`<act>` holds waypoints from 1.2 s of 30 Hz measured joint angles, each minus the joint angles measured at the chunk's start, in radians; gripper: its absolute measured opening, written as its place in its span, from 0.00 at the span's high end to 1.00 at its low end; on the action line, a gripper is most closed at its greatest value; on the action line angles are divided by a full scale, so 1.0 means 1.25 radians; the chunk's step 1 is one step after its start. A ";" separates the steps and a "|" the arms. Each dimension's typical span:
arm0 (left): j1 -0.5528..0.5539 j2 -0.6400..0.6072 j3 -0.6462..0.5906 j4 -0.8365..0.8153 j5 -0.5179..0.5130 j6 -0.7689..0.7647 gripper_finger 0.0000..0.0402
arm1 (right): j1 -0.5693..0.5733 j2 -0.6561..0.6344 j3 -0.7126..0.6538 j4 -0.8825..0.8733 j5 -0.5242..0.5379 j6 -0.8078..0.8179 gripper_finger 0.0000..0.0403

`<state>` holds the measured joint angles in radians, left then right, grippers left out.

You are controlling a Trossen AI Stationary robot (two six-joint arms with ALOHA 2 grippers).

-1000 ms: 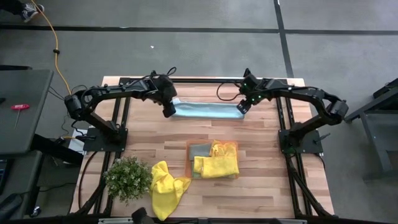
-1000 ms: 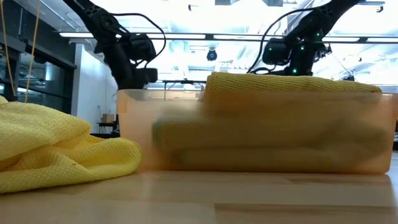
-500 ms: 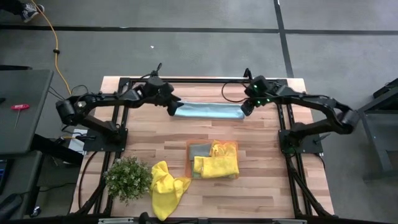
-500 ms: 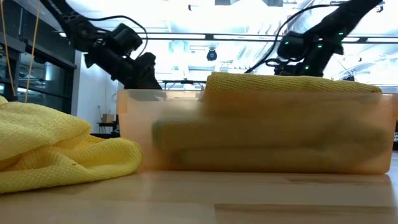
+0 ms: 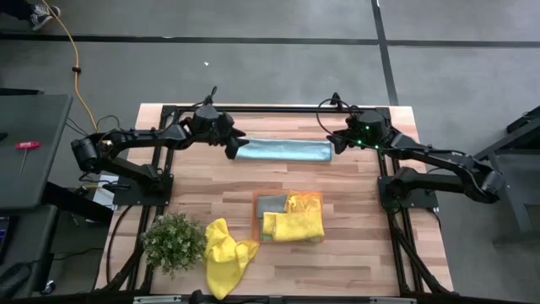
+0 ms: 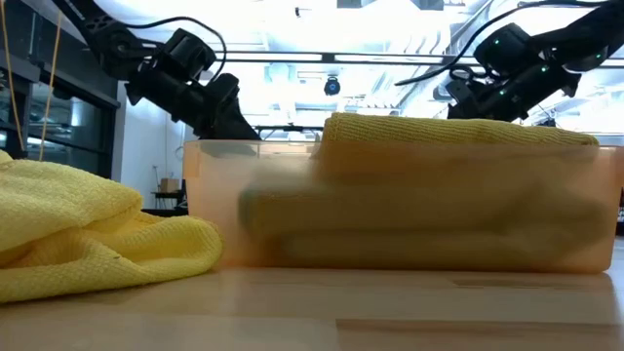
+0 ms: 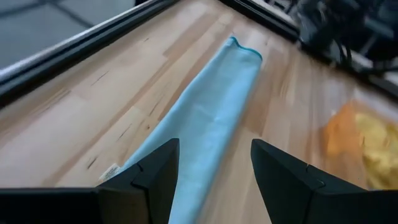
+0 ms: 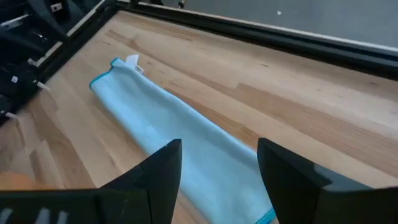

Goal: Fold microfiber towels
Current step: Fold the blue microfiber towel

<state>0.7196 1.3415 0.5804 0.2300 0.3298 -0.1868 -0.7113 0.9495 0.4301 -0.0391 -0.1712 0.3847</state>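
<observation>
A pale butcher-block wooden table [image 5: 354, 253] with a black metal frame stands on a grey floor crossed by dark lines; an orange cable [image 5: 74, 63] trails over the floor at the far left corner, and a dark side bench [image 5: 29, 148] carries a small red tool. In the low view the room behind shows bright ceiling lights and glazing. No brand name or readable writing can be made out; only a small white tag [image 8: 132, 60] shows at one corner of the cloth.

A long folded light blue microfiber towel [image 5: 283, 150] lies flat as a narrow strip along the far side of the table, between the two arms. The left gripper [image 5: 234, 149] sits just at the strip's left end with its fingers [image 7: 155, 171] spread and nothing between them. The right gripper [image 5: 335, 145] is at the strip's right end, fingers [image 8: 163, 163] likewise apart over the cloth.

Nearer the front, a translucent orange square tray [image 5: 256, 196] holds folded yellow towels [image 5: 295, 224] and a grey one [image 5: 271, 204]. A crumpled bright yellow towel [image 5: 224, 253] lies beside a small green leafy potted plant [image 5: 173, 241]
</observation>
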 joint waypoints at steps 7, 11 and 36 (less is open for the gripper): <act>-0.049 0.000 0.000 0.000 0.000 0.158 0.53 | 0.000 -0.003 0.000 -0.001 -0.001 -0.040 0.50; -0.088 0.000 0.001 0.000 -0.019 0.181 0.53 | 0.000 -0.003 0.000 -0.001 -0.002 -0.085 0.50; -0.164 -0.003 0.198 -0.153 -0.158 0.342 0.46 | 0.017 0.005 0.037 -0.161 0.065 -0.159 0.50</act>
<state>0.5144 1.3375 0.8280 0.0389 0.1323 0.2412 -0.6894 0.9553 0.4768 -0.2408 -0.0899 0.1860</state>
